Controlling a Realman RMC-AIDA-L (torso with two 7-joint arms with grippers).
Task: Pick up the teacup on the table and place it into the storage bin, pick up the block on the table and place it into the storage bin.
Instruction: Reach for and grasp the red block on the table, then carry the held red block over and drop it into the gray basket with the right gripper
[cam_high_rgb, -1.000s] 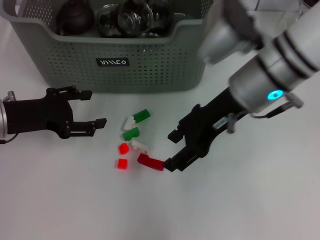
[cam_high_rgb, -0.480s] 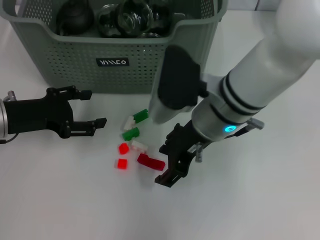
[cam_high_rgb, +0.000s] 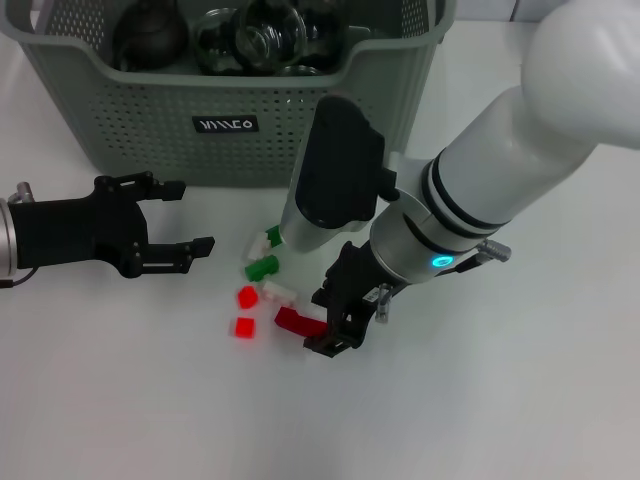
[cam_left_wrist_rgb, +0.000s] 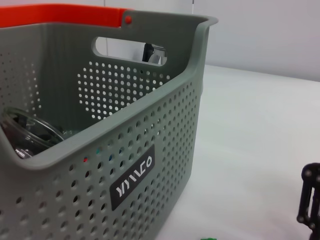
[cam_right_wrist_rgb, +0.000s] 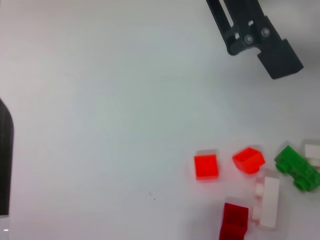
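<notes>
right gripper seemingly straddling dark-red oblong block.

Bin stands at the table's far side, holding glassware and a teapot. Blocks lie clustered on the table before the bin. Left tool sits left of the cluster, apart from it. Right tool is at the cluster's near right edge, beside the nearest block.

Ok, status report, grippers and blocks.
Right gripper down at dark red block, grip unclear. Left gripper open, parked beside storage bin. Other blocks crowd close.
</notes>
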